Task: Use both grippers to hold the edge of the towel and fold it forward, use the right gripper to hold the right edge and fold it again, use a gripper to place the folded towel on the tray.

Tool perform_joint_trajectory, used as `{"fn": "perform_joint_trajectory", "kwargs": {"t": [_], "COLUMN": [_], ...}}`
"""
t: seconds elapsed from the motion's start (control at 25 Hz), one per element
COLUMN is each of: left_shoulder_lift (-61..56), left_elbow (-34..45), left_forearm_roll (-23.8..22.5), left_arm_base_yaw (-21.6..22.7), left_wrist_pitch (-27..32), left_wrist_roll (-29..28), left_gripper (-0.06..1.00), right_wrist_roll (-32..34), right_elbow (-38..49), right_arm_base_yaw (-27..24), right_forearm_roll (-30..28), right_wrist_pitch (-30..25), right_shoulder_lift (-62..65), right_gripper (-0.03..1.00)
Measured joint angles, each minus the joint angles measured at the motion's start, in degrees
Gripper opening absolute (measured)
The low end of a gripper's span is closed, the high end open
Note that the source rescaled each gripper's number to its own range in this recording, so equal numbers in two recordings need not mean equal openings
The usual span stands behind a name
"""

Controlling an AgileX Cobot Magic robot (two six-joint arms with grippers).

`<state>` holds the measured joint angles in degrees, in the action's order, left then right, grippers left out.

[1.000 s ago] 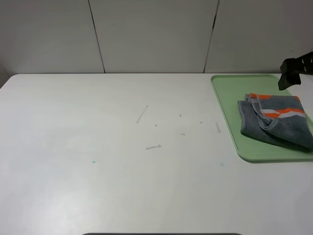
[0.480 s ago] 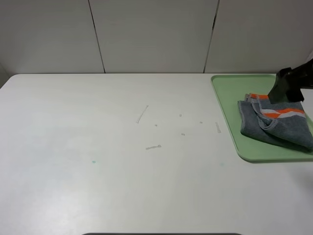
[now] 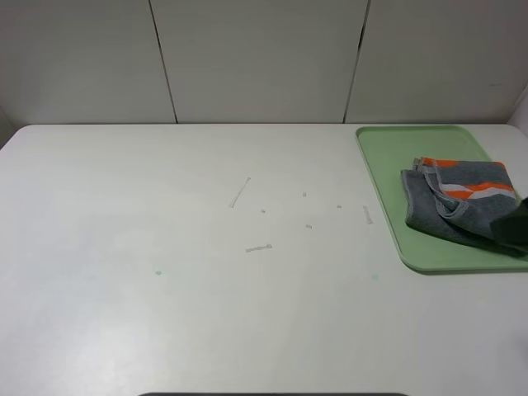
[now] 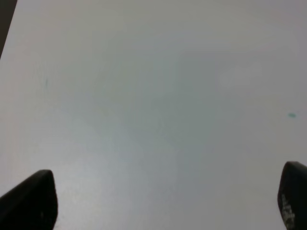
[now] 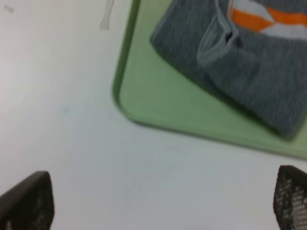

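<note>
Beyond right gripper (image 5: 163,201): towel (image 5: 249,62).

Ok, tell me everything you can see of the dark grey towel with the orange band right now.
The dark grey terry cloth towel lies folded into a loose, rumpled bundle, not a neat square, on the pale green plastic tray at the table's right side. Orange bands with pale stripes show on its upper layers toward the far side, and a pale hemmed edge curls across the middle, clear in the right wrist view. It rests mostly within the tray's low rim. Neither gripper holds it; a dark arm part overlaps its near right corner.
</note>
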<state>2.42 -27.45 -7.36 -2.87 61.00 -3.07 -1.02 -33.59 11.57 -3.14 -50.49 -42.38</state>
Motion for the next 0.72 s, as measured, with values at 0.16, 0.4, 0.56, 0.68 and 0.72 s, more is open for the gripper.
{"fn": "perform_joint_trajectory", "kwargs": {"t": [0.16, 0.4, 0.56, 0.68, 0.72], "left_shoulder_lift": [0.00, 0.00, 0.00, 0.00, 0.00], "left_elbow": [0.00, 0.00, 0.00, 0.00, 0.00], "left_forearm_roll": [0.00, 0.00, 0.00, 0.00, 0.00], "left_arm_base_yaw": [0.00, 0.00, 0.00, 0.00, 0.00], "left_wrist_pitch": [0.00, 0.00, 0.00, 0.00, 0.00], "left_wrist_roll": [0.00, 0.00, 0.00, 0.00, 0.00], "left_gripper": [0.92, 0.92, 0.92, 0.92, 0.92], "right_wrist_roll": [-0.02, -0.07, -1.31, -2.21, -2.36], "right_elbow": [3.55, 3.89, 5.20, 5.26, 5.26], "right_arm_base_yaw": [0.00, 0.00, 0.00, 0.00, 0.00], "right_forearm_roll": [1.60, 3.14, 4.07, 4.84, 5.03], "right_wrist_pitch": [-1.50, -5.79, -7.81, -7.76, -7.76], "right_shoulder_lift": [8.65, 20.09, 27.15, 33.34, 35.32], "right_gripper": [1.00, 1.00, 1.00, 1.00, 1.00]}}
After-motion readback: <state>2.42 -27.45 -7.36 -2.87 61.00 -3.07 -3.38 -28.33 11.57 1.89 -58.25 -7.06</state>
